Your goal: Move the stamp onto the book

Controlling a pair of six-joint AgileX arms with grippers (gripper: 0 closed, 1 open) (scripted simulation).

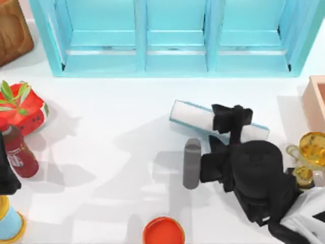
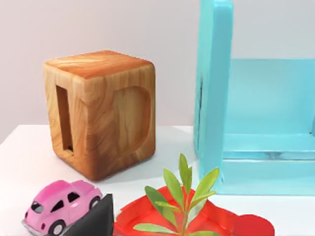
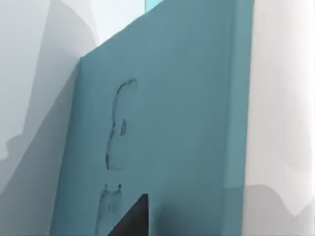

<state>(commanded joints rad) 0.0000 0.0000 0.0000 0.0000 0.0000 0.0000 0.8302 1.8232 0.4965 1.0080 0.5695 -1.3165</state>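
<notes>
Your right pincer (image 1: 231, 121) hangs over the book (image 1: 195, 114) near the surface's (image 1: 111, 132) right edge, its grip impossible to tell, so whether the stamp is placed stays unclear; left arm (image 1: 6, 175) parked at the left edge.

Book (image 1: 203, 118) right of table centre, before the shelf unit (image 1: 172, 35); bottle (image 1: 19, 152) far left.

A rendered tabletop test scene, not a real room: a plain white table (image 1: 117, 152) carries a light blue shelf unit (image 1: 172, 35), a wooden block (image 2: 101, 110), a pink toy car (image 2: 61, 205) and a golden trophy (image 1: 311, 152).
</notes>
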